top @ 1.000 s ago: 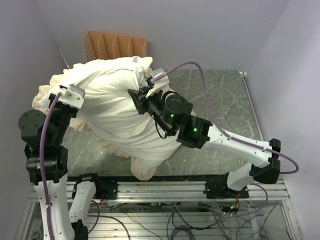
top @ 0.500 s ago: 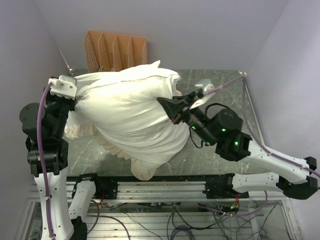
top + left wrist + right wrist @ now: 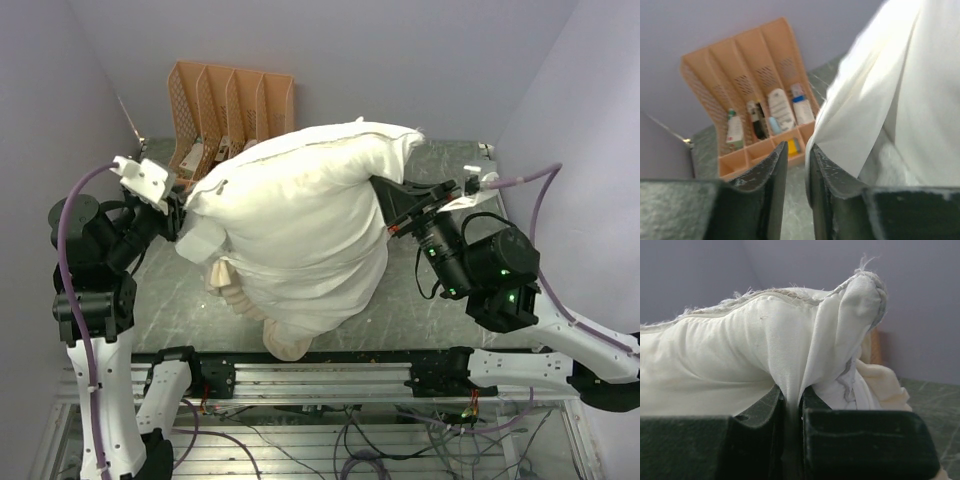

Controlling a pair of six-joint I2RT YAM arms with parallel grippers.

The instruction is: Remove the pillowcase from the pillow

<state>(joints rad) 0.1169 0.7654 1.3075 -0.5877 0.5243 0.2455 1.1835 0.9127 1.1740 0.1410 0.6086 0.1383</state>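
While the right gripper (image 3: 791, 391) pinches the pillow (image 3: 725, 355), bottles (image 3: 780, 108) fill the rack (image 3: 702, 75); left gripper (image 3: 797, 152) unclear.

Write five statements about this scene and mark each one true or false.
1. The right gripper is shut on a fold of the pillowcase. True.
2. The orange rack has empty slots. False: tubes and bottles stand in it.
3. A cream frill shows at the near side of the bundle. True.
4. The rack stands by the arm bases. False: it is at the far left of the table, against the wall.
5. The left gripper is spread wide. False: only a narrow gap shows between its fingers.
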